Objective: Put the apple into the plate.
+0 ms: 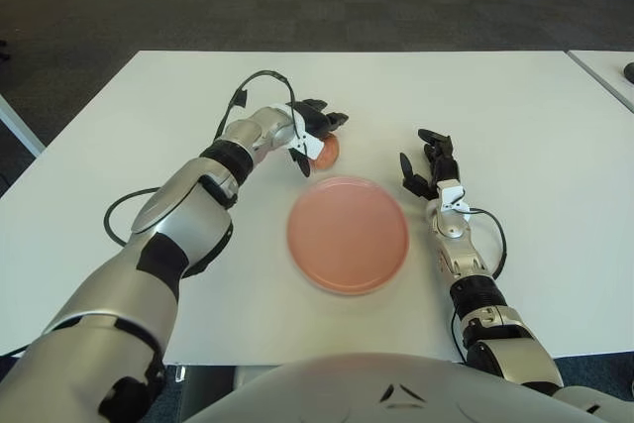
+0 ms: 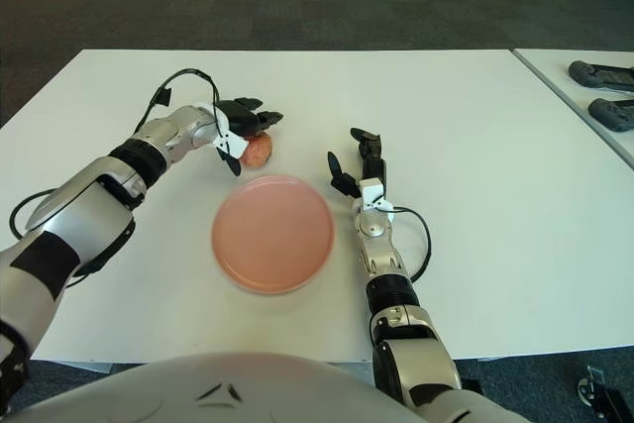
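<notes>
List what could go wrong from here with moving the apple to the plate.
1. The left hand is still open beside the apple; with a poor grip it may slip out during the carry.
2. The plate looks shallow; an apple released too high could roll off onto the table.
3. The right hand shows just right of the plate, where a wide swing might clip it.

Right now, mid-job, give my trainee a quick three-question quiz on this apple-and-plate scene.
1. True or false: the apple lies in the pink plate.
2. Which hand is beside the apple: A) left hand B) right hand?
3. Fill in: the right hand shows beside the plate's ____ side.

Key: 1 false, it is beyond the plate's far rim. 2 A. 3 right.
</notes>
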Controlling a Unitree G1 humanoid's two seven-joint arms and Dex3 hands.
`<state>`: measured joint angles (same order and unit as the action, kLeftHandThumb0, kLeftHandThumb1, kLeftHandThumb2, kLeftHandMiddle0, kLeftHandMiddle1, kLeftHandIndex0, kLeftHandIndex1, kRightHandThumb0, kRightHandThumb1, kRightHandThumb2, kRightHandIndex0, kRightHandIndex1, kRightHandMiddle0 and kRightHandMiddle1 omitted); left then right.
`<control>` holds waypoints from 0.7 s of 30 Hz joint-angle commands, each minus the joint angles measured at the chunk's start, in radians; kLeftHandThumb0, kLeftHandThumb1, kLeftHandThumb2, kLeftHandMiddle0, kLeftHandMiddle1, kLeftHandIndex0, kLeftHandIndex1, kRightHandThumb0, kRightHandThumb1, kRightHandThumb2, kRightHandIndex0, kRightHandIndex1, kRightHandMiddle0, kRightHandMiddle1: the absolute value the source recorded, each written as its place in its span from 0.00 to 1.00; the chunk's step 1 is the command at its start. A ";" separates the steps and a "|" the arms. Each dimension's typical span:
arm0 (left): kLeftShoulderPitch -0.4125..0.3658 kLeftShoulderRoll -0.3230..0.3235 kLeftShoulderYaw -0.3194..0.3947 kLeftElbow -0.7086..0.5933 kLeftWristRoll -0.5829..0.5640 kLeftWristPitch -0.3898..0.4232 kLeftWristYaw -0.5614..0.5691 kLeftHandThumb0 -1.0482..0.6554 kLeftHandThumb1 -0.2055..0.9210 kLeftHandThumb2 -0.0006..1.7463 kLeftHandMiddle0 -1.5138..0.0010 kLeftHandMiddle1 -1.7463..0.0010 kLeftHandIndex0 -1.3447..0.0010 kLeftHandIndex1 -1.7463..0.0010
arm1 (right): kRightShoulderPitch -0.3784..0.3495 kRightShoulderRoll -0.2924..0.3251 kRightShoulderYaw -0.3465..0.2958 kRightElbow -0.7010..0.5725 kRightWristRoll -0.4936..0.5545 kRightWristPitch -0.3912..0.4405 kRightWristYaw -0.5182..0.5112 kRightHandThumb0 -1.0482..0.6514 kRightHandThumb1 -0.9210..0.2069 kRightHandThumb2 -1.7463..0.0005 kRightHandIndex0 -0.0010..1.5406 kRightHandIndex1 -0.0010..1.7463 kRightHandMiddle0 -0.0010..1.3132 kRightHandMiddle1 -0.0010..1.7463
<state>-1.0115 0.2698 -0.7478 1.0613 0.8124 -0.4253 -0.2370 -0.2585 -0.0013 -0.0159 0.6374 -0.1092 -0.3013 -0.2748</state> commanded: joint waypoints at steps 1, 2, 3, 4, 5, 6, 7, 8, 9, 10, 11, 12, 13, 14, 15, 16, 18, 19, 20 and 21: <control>0.010 0.014 0.024 -0.007 -0.023 -0.026 -0.011 0.06 0.79 0.00 1.00 1.00 1.00 1.00 | 0.044 0.007 -0.001 0.037 -0.003 0.065 0.002 0.30 0.22 0.59 0.22 0.20 0.00 0.51; 0.010 0.014 0.027 -0.007 -0.027 -0.032 -0.013 0.05 0.79 0.00 1.00 1.00 1.00 1.00 | 0.045 0.007 0.000 0.035 -0.004 0.066 0.001 0.30 0.21 0.59 0.22 0.20 0.00 0.50; 0.011 0.012 0.031 -0.004 -0.032 -0.036 -0.011 0.05 0.80 0.00 1.00 1.00 1.00 1.00 | 0.045 0.007 0.000 0.034 -0.004 0.068 0.000 0.30 0.21 0.59 0.22 0.20 0.00 0.50; 0.012 0.011 0.034 -0.002 -0.036 -0.039 -0.010 0.05 0.80 0.01 1.00 1.00 1.00 1.00 | 0.045 0.007 0.000 0.033 -0.005 0.069 0.000 0.30 0.20 0.60 0.22 0.20 0.00 0.49; 0.013 0.009 0.039 0.002 -0.042 -0.044 -0.007 0.04 0.80 0.01 1.00 1.00 1.00 1.00 | 0.045 0.007 0.000 0.031 -0.006 0.071 -0.001 0.30 0.20 0.60 0.22 0.20 0.00 0.49; 0.015 0.008 0.044 0.005 -0.047 -0.050 -0.004 0.04 0.81 0.01 1.00 1.00 1.00 1.00 | 0.046 0.007 0.001 0.030 -0.006 0.073 -0.002 0.30 0.19 0.61 0.23 0.19 0.00 0.49; 0.017 0.007 0.049 0.007 -0.050 -0.053 -0.002 0.03 0.81 0.01 1.00 1.00 1.00 1.00 | 0.046 0.007 0.001 0.028 -0.007 0.074 -0.003 0.30 0.19 0.61 0.23 0.19 0.00 0.49; 0.020 0.005 0.054 0.013 -0.054 -0.057 0.006 0.03 0.81 0.01 1.00 1.00 1.00 1.00 | 0.046 0.007 0.001 0.027 -0.007 0.075 -0.004 0.29 0.19 0.61 0.23 0.19 0.00 0.49; 0.022 0.004 0.057 0.016 -0.056 -0.059 0.011 0.02 0.81 0.01 1.00 1.00 1.00 1.00 | 0.047 0.007 0.000 0.026 -0.006 0.076 -0.004 0.30 0.19 0.62 0.23 0.19 0.00 0.49; 0.023 0.003 0.058 0.019 -0.057 -0.061 0.014 0.01 0.81 0.01 1.00 1.00 1.00 1.00 | 0.047 0.007 0.000 0.025 -0.006 0.077 -0.004 0.30 0.19 0.62 0.23 0.19 0.00 0.49; 0.023 0.003 0.060 0.020 -0.059 -0.062 0.014 0.01 0.81 0.01 1.00 1.00 1.00 1.00 | 0.047 0.007 0.000 0.025 -0.006 0.078 -0.005 0.30 0.19 0.62 0.23 0.19 0.00 0.49; 0.022 0.002 0.061 0.021 -0.060 -0.062 0.014 0.01 0.81 0.01 1.00 1.00 1.00 1.00 | 0.047 0.007 0.000 0.024 -0.006 0.079 -0.005 0.29 0.19 0.62 0.23 0.19 0.00 0.49; 0.022 0.002 0.063 0.022 -0.062 -0.063 0.014 0.01 0.81 0.01 1.00 1.00 1.00 1.00 | 0.047 0.008 0.001 0.023 -0.006 0.080 -0.006 0.29 0.19 0.62 0.23 0.19 0.00 0.49; 0.023 0.001 0.061 0.038 -0.058 -0.063 0.027 0.01 0.81 0.01 1.00 1.00 1.00 1.00 | 0.047 0.008 0.000 0.023 -0.006 0.081 -0.007 0.29 0.19 0.62 0.23 0.19 0.00 0.49; 0.023 0.000 0.060 0.050 -0.055 -0.062 0.037 0.01 0.81 0.01 1.00 1.00 1.00 1.00 | 0.047 0.008 0.000 0.023 -0.006 0.081 -0.007 0.29 0.19 0.62 0.23 0.19 0.00 0.49; 0.023 -0.001 0.058 0.059 -0.052 -0.061 0.045 0.01 0.81 0.01 1.00 1.00 1.00 1.00 | 0.047 0.008 0.000 0.023 -0.005 0.081 -0.007 0.29 0.19 0.62 0.23 0.19 0.00 0.49; 0.021 -0.001 0.056 0.063 -0.049 -0.057 0.046 0.01 0.81 0.01 1.00 1.00 1.00 1.00 | 0.049 0.008 0.000 0.021 -0.004 0.081 -0.006 0.29 0.19 0.63 0.23 0.19 0.00 0.50; 0.019 -0.001 0.055 0.062 -0.049 -0.055 0.044 0.02 0.80 0.01 1.00 1.00 1.00 1.00 | 0.049 0.008 0.000 0.020 -0.003 0.081 -0.006 0.29 0.19 0.63 0.23 0.19 0.00 0.51; 0.018 -0.002 0.055 0.061 -0.048 -0.054 0.043 0.02 0.80 0.00 1.00 1.00 1.00 1.00 | 0.049 0.007 0.000 0.019 -0.003 0.081 -0.005 0.29 0.20 0.63 0.23 0.19 0.00 0.51; 0.017 -0.002 0.053 0.061 -0.047 -0.050 0.041 0.03 0.80 0.00 1.00 1.00 1.00 1.00 | 0.049 0.008 -0.001 0.019 -0.003 0.081 -0.005 0.29 0.20 0.63 0.23 0.19 0.00 0.52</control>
<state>-0.9989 0.2650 -0.6978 1.1161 0.7586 -0.4852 -0.2037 -0.2550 -0.0010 -0.0140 0.6185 -0.1112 -0.2756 -0.2838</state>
